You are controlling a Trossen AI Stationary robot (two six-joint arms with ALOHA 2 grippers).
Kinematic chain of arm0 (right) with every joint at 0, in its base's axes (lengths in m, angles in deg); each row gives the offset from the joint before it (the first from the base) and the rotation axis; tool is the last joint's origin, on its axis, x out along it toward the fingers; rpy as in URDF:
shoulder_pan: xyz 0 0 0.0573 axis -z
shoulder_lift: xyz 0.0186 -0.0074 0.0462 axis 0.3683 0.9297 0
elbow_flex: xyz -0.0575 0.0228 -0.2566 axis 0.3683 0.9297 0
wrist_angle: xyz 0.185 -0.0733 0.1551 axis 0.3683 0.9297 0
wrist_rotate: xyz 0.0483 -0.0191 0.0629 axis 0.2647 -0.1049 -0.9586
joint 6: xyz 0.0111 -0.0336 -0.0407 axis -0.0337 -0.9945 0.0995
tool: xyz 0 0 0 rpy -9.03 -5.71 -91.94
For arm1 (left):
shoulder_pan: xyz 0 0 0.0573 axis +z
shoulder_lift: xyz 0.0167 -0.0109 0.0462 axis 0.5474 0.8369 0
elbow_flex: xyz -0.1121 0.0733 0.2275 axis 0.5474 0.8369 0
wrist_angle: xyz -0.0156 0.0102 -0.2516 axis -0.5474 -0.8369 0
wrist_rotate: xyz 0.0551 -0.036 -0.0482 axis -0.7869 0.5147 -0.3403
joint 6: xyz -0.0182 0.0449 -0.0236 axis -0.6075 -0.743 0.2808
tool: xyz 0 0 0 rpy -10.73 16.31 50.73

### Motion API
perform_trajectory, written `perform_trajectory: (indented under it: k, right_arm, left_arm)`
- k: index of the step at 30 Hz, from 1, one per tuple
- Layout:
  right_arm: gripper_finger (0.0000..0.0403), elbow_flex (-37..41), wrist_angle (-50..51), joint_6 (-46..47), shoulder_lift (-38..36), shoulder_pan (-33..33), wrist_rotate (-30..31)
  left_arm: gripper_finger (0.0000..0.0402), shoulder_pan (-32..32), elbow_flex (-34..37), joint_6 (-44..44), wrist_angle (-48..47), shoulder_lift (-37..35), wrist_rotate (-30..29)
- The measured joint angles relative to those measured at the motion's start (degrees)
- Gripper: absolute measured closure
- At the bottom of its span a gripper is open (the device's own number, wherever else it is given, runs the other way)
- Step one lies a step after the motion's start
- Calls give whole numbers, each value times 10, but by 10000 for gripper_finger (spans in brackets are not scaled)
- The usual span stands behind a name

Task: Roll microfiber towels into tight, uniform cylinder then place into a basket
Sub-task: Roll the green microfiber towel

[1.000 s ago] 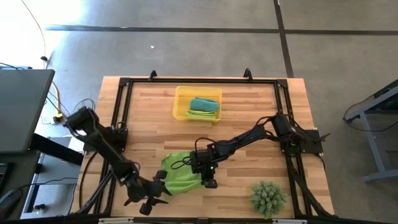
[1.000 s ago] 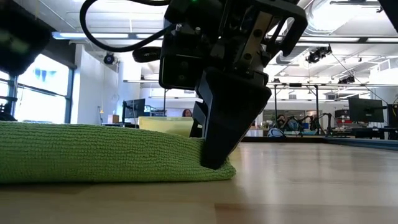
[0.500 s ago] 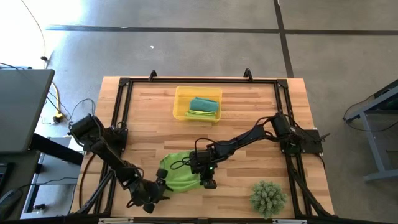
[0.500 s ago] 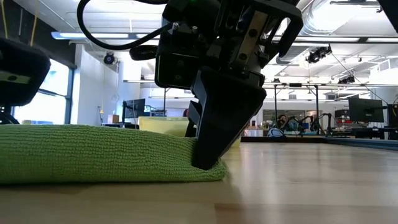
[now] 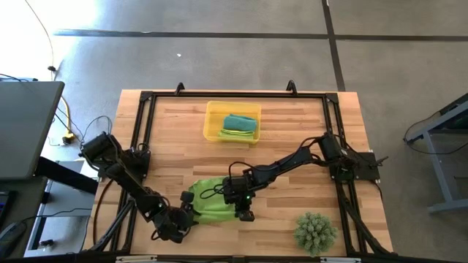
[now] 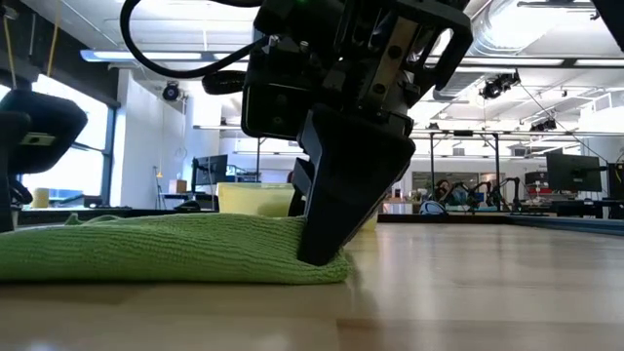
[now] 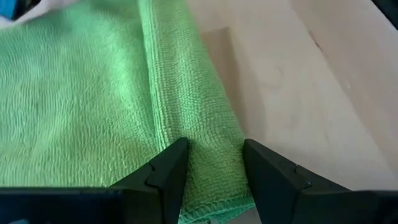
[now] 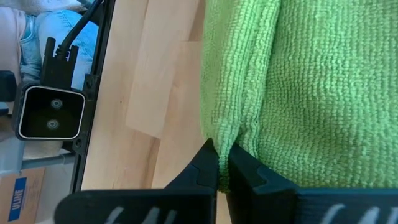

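High view, left to right. The left gripper (image 5: pixel 178 221) sits at the near-left corner of the lime-green towel (image 5: pixel 210 205), which lies flat on the table (image 5: pixel 292 124) near its front edge. In the left wrist view its fingers (image 7: pixel 163 177) straddle a raised fold along the towel's edge (image 7: pixel 186 118), part-open with cloth between them; whether they actually press the fold cannot be told. Straddling the edge there probably serves to gather it as the start of a roll.

At the towel's near-right corner stands the right gripper (image 5: pixel 247 212). Its jaws are clenched on the towel's hem, as the right wrist view shows, where the fingertips (image 8: pixel 211 165) meet on a pinched ridge of cloth. In the low view the gripper (image 6: pixel 327 249) bears down on the cloth against the tabletop. This hold appears meant to anchor that corner so the cloth stays taut while the other end is worked.

Towards the far side, well apart from both arms, rests the yellow basket (image 5: pixel 213 120). It holds a teal towel (image 5: pixel 240 121) and a second lime-green one (image 5: pixel 235 134), both already rolled or folded small. The third towel is therefore judged the last still to be rolled.

At the near right stands a spiky green plant (image 5: pixel 316 231), clear of the work.
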State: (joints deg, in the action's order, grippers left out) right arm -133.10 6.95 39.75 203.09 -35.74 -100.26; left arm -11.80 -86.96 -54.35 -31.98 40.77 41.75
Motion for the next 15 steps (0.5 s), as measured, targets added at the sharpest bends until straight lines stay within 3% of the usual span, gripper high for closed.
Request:
perform_trajectory:
  k: [7,15]
  right_arm:
    - [388,0,2,-20,-4,0,-8]
    - [276,3,60,-88,-63,3,-10]
  left_arm:
    - [254,1,-1,63,-12,-1,32]
    - [254,1,0,135,-14,-2,69]
